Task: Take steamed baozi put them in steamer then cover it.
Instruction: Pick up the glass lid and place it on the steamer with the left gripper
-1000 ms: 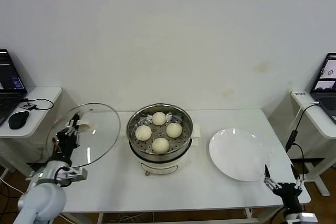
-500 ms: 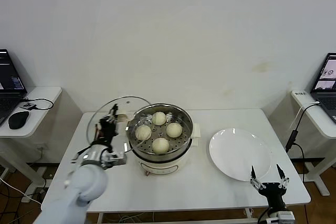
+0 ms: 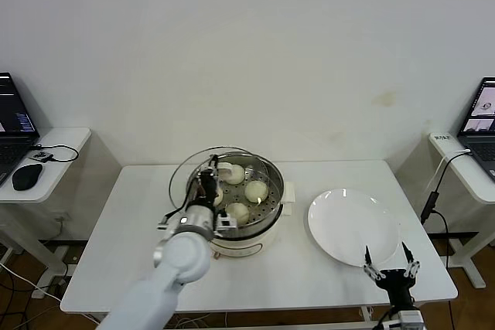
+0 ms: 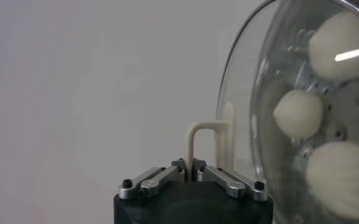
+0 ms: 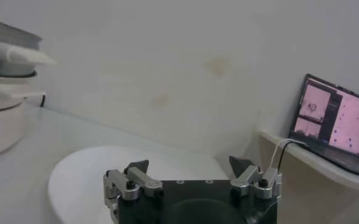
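The steamer (image 3: 261, 228), a shiny steel pot on a white base, stands mid-table. Four steamed baozi (image 3: 257, 191) show on its perforated tray; the left one is partly hidden behind my left hand. My left gripper (image 3: 207, 188) is shut on the cream handle (image 4: 206, 130) of the glass lid (image 3: 188, 172). It holds the lid tilted over the pot's left side. In the left wrist view the baozi (image 4: 298, 112) appear through the lid (image 4: 261, 149), with the gripper (image 4: 190, 165) clamped on the handle. My right gripper (image 3: 386, 257) (image 5: 189, 164) stands open and empty at the front right.
A bare white plate (image 3: 353, 226) (image 5: 88, 173) lies right of the steamer (image 5: 2, 67), just beyond my right gripper. Side tables with laptops (image 3: 15, 117) (image 3: 481, 117) flank the table; a mouse (image 3: 27, 176) and cables lie on them.
My left arm carried the lid from the table's left end rightward to over the steamer. My right gripper drifted slightly left along the front edge, still open.
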`<state>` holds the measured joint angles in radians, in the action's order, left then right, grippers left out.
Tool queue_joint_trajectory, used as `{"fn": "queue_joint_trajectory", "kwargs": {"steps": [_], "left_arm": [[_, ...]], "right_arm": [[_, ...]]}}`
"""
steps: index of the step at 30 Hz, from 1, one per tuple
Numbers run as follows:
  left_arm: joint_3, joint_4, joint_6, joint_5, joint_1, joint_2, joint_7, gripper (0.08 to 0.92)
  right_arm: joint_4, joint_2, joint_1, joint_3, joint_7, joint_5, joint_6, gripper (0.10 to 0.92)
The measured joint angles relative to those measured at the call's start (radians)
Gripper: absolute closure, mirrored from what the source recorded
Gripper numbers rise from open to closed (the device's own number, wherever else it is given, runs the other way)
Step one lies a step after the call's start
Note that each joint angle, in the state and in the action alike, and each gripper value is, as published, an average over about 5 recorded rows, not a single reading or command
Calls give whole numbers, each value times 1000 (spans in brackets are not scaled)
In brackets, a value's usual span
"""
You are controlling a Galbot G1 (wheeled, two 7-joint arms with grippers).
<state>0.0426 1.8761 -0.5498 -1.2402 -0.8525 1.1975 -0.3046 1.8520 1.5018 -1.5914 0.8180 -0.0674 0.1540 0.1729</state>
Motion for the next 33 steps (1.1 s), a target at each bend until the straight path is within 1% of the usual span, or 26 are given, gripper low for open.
{"fn": "queue_joint_trajectory", "kwargs": {"steps": [5,9,20,33], "left_arm": [[33,-26,-8,-63,25,47,-31,864],[51,-46,-9,-96,33,68,-44,864],[58,-89,-2,-137,37,103,-54,864],[46,-133,5,-144,40,133,-41,864]], "right_arm": [[-2,4,-3,-3,3,12,3,203],[-2,5,-10,-4,4,17,7,202],[-4,6,-21,-8,5,28,16,203],[-7,5,-31,-18,6,38,22,203]]}}
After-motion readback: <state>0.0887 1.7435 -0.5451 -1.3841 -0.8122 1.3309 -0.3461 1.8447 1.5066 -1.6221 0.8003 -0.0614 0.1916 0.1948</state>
